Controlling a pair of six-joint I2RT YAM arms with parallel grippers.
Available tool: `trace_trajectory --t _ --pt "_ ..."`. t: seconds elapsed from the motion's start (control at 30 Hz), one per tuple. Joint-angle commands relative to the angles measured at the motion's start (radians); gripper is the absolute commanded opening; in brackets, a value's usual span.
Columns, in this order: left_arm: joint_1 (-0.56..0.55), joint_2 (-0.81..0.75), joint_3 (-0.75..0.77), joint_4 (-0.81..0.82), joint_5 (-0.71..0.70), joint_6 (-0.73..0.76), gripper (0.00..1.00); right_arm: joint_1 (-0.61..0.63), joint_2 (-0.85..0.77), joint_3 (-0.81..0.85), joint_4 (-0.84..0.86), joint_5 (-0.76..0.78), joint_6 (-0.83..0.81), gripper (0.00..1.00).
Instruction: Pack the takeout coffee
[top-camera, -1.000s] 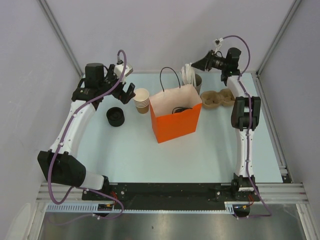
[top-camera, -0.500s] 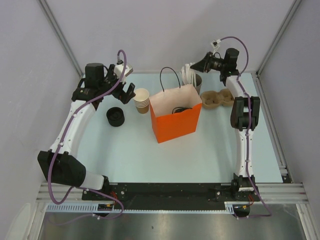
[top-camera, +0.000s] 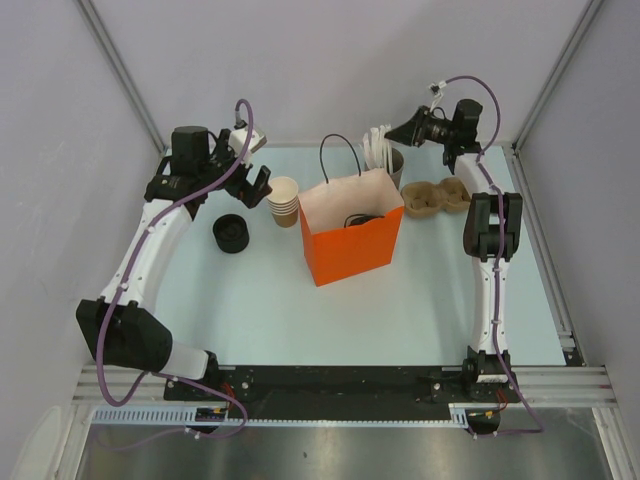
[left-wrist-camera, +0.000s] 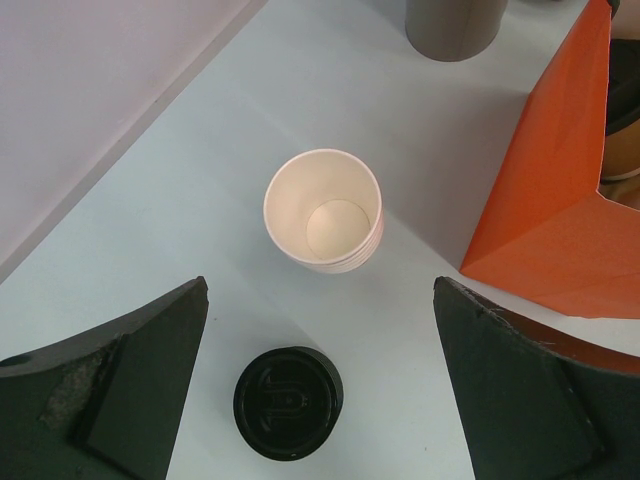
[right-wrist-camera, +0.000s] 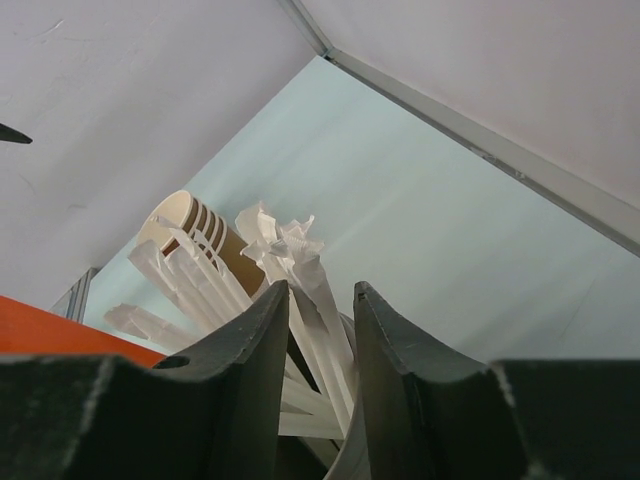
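The orange paper bag (top-camera: 350, 250) (left-wrist-camera: 545, 200) stands open mid-table. Something dark and rounded shows in its mouth; I cannot tell whether it is the takeout coffee. My left gripper (top-camera: 255, 185) (left-wrist-camera: 320, 300) hangs open above the table, with the stack of lidless tan cups (top-camera: 284, 198) (left-wrist-camera: 323, 210) and the stack of black lids (top-camera: 232, 232) (left-wrist-camera: 288, 400) below it. At the back, my right gripper (top-camera: 392, 130) (right-wrist-camera: 318, 290) is over a grey holder (top-camera: 392, 162). Its jaws are closing on white paper-wrapped straws (right-wrist-camera: 300, 260).
Tan pulp cup carriers (top-camera: 435, 197) lie right of the bag, under the right arm. The bag's black handle (top-camera: 340, 150) sticks up at the back. White walls close in the table at the back and both sides.
The right gripper's jaws have narrowed onto the wrapped straws, and its wrist has drawn slightly back to the right. The left arm has not moved.
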Motion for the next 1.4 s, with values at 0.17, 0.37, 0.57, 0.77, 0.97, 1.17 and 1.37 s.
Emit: trace_trajectory --t 0.17,0.37,0.57,0.77,0.97,1.17,1.37 --pt "0.011 -0.016 -0.009 0.041 0.035 -0.020 0.99 -0.025 -0.040 -0.003 0.049 -0.024 0.019 0.30" --pt "0.011 -0.014 -0.009 0.043 0.043 -0.023 0.99 -0.044 -0.078 -0.044 0.069 -0.021 0.023 0.26" --pt "0.011 -0.014 -0.011 0.046 0.052 -0.028 1.00 -0.047 -0.103 -0.072 0.082 -0.025 0.027 0.21" --pt "0.011 -0.016 -0.022 0.054 0.055 -0.032 1.00 -0.047 -0.120 -0.087 0.100 -0.030 0.045 0.19" --pt "0.011 -0.013 -0.022 0.060 0.066 -0.038 0.99 -0.045 -0.150 -0.113 0.126 -0.036 0.062 0.12" --pt "0.011 -0.008 -0.020 0.064 0.072 -0.047 0.99 -0.044 -0.200 -0.156 0.129 -0.038 0.062 0.09" --pt "0.011 -0.019 -0.025 0.070 0.083 -0.052 0.99 -0.044 -0.276 -0.207 0.109 -0.042 0.044 0.09"
